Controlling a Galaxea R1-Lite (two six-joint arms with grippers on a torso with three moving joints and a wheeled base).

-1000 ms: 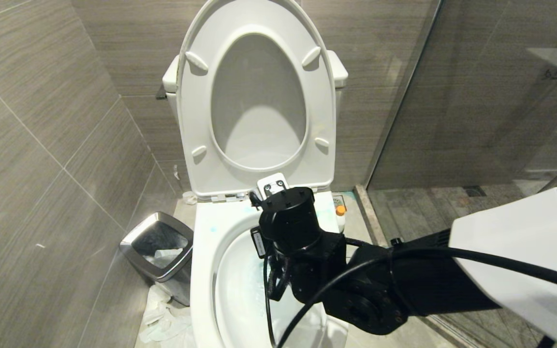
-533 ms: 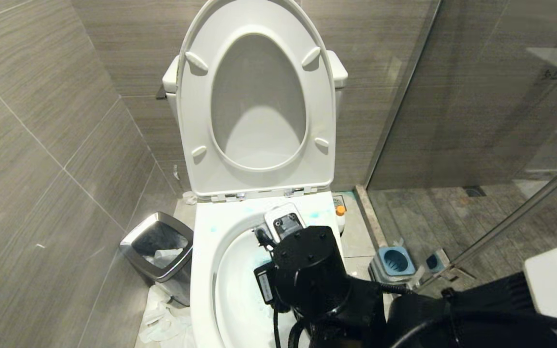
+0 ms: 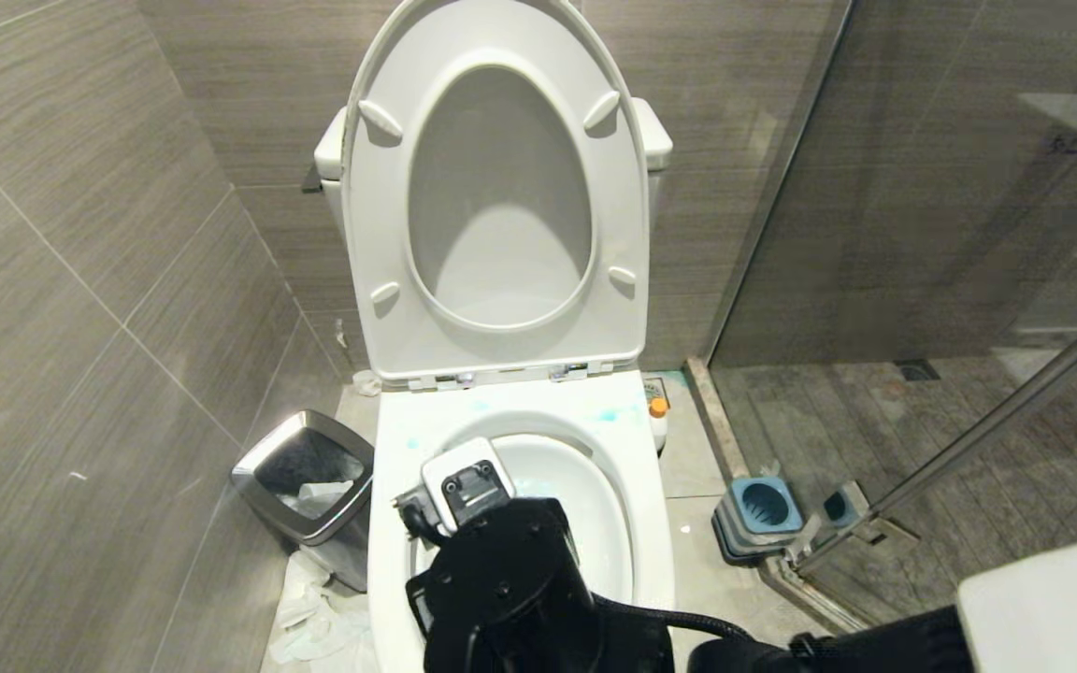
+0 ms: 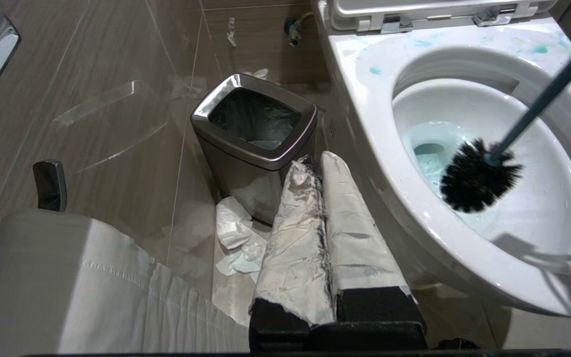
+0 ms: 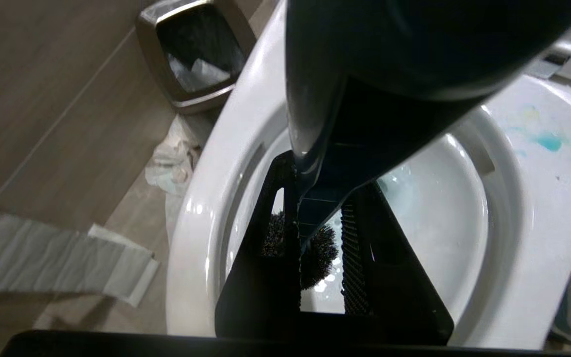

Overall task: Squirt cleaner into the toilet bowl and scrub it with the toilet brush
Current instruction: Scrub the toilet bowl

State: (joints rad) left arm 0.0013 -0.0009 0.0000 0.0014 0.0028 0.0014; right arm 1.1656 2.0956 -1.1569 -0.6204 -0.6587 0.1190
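Right gripper (image 5: 315, 233): pinching toilet brush (image 4: 479, 181) handle, above toilet bowl (image 4: 379, 148).
Brush axis: slanting down, head inside bowl.
Left gripper (image 4: 325, 163): pressed together, beside bowl.

one toilet bowl (image 3: 651, 523), one toilet brush (image 4: 479, 181), one bin (image 3: 307, 475)

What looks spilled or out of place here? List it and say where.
Cleaner is blotted in turquoise on the toilet bowl rim near the hinges, outside the basin. Crumpled tissue litters the floor beside the bin instead of lying inside it. The toilet brush itself sits properly within the basin.
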